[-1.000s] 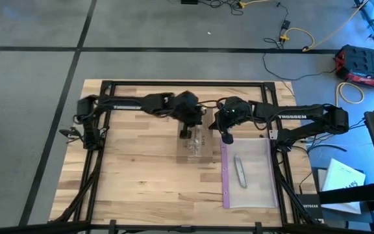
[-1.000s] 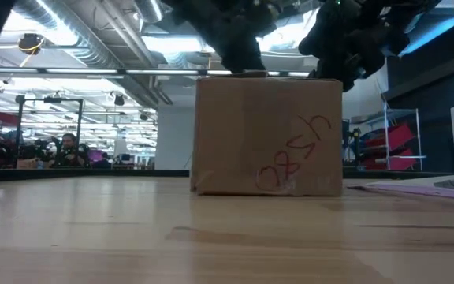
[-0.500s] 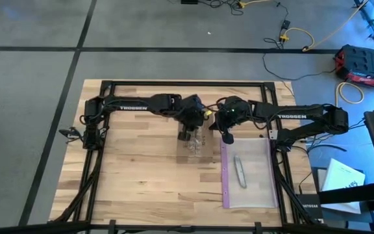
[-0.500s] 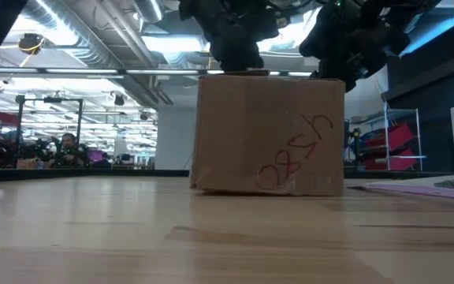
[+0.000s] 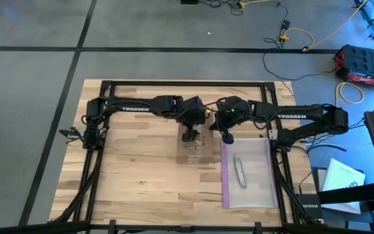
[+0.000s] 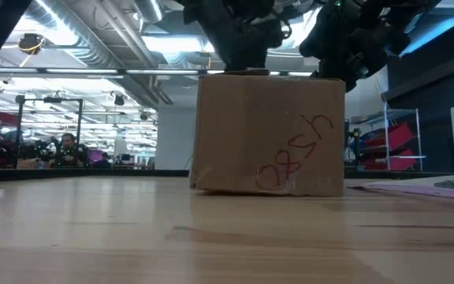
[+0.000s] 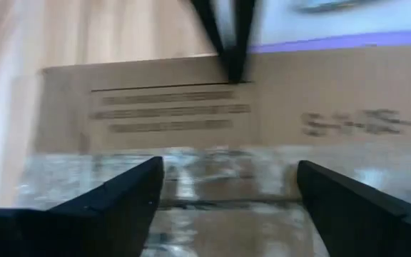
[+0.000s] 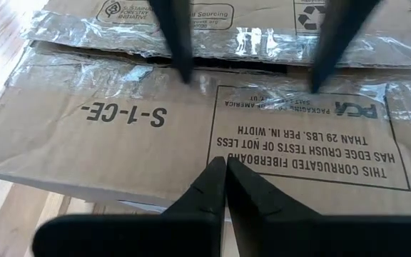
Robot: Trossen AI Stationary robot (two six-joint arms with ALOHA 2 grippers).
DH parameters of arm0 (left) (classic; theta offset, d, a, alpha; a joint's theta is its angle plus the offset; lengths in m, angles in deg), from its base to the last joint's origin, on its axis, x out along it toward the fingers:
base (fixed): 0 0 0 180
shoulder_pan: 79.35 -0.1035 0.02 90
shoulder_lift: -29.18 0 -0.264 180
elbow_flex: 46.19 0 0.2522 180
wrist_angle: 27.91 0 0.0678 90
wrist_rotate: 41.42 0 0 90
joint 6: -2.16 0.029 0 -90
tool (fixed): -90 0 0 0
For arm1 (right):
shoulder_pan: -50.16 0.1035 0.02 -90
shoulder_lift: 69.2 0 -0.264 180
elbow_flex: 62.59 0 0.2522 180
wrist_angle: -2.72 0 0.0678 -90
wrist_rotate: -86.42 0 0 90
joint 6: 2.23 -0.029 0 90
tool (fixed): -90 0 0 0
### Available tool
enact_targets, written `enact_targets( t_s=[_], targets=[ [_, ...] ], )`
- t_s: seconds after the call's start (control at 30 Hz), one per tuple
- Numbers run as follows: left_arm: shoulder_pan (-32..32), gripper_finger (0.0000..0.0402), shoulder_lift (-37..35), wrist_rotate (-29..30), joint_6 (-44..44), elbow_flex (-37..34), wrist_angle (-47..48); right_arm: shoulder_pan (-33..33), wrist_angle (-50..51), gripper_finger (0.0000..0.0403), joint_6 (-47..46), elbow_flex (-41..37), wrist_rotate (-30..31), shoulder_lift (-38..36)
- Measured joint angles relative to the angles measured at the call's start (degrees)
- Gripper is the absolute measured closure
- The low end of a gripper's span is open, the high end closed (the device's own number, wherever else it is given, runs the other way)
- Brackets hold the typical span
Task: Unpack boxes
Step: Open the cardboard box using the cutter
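A brown cardboard box (image 5: pixel 193 144) stands on its bottom mid-table, its top flaps crossed by shiny clear tape (image 8: pixel 120 68). The low view shows red scrawl on the box's side (image 6: pixel 294 154). My left gripper (image 7: pixel 227 203) is open and points down over the box top, one fingertip (image 8: pixel 184 71) to each side along the taped seam. My right gripper (image 8: pixel 224 168) is shut, its tip over the printed flap (image 8: pixel 298 143) at the box's right edge. My left gripper's open fingertips (image 8: pixel 312 84) reach the taped seam of the box top (image 8: pixel 248 68) from above, slanting down; I cannot tell whether they touch it. My right gripper's shut tip hangs close over the flap near the box's right top edge (image 6: pixel 339 79); whether it touches I cannot tell.
A clear plastic bag (image 5: pixel 255 185) with a purple zip edge (image 5: pixel 225 175) lies flat right of the box, a small grey tool (image 5: pixel 240 171) on it. Bare wooden table (image 5: pixel 128 175) spreads left of and in front of the box. A black frame (image 5: pixel 187 83) borders the table.
My left arm has straightened and lowered its wrist over the box top, and the wrist has turned. The gripper has stayed above the taped seam. The box and my right arm have kept their places.
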Motion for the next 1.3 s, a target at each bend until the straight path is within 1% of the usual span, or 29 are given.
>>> enact_targets(
  t_s=[0.1, 0.23, 0.3, 0.37, 0.4, 0.47, 0.53, 0.63, 0.67, 0.73, 0.83, 0.93, 1.0, 1.17, 1.3],
  targets=[
    [0.62, 0.0091, 0.0, 4.74, -7.34, 1.63, 1.18, 0.06, 1.2, 0.0403, -0.31, 0.68, 1.24, 0.0],
    [4.32, 0.0091, -0.02, 15.37, -17.1, 4.75, 3.18, 0.07, 4.48, 0.0403, 0.04, 2.55, 2.82, 0.05],
    [6.76, 0.0091, 0.0, 20.82, -24.04, 6.23, 5.16, 0.03, 6.12, 0.0403, 0.48, 3.74, 3.79, 0.07],
    [9.19, 0.0091, -0.04, 24.7, -32.17, 7.31, 6.98, 0.0, 7.41, 0.0403, 0.85, 4.96, 4.4, 0.07],
    [10.46, 0.0091, -0.07, 26.02, -36.24, 7.52, 7.76, 0.0, 7.98, 0.0403, 1.01, 5.5, 4.64, 0.07],
    [12.99, 0.0091, -0.07, 26.63, -42.54, 7.5, 8.76, 0.0, 8.2, 0.0403, 1.16, 6.16, 4.92, 0.07],
    [16.06, 0.0091, 0.53, 26.7, -46.04, 7.5, 9.04, 0.01, 8.25, 0.0403, 1.18, 6.56, 4.94, 0.09],
    [21.33, 0.0095, 0.83, 26.71, -45.36, 7.44, 10.66, 0.0, 8.03, 0.0403, 1.18, 6.69, 4.96, 0.09],
    [23.01, 0.0099, 0.93, 27.86, -44.96, 7.44, 11.38, 0.0, 8.04, 0.0403, 1.19, 6.69, 4.96, 0.09],
    [26.1, 0.0106, 0.96, 31.93, -44.5, 7.42, 13.48, 0.02, 8.33, 0.0403, 1.18, 6.69, 4.94, 0.09],
    [28.58, 0.0115, 0.96, 36.55, -42.13, 7.42, 13.54, 0.02, 8.41, 0.0403, 1.12, 6.69, 4.83, 0.09],
    [28.71, 0.0119, 1.56, 37.98, -43.08, 7.19, 13.22, 0.02, 8.45, 0.0403, 1.1, 6.69, 3.66, 0.09],
    [28.22, 0.012, 2.05, 37.77, -44.05, 6.28, 13.35, 0.07, 8.35, 0.0403, 1.07, 6.69, 3.38, 0.18],
    [27.94, 0.012, 2.77, 37.02, -40.17, 5.88, 11.76, 0.04, 8.75, 0.0403, 0.58, 6.69, 1.8, 0.74],
    [28.11, 0.012, 2.8, 36.8, -38.39, 5.91, 13.01, 0.06, 8.28, 0.0403, 0.22, 6.71, 1.04, 2.14]
  ],
)
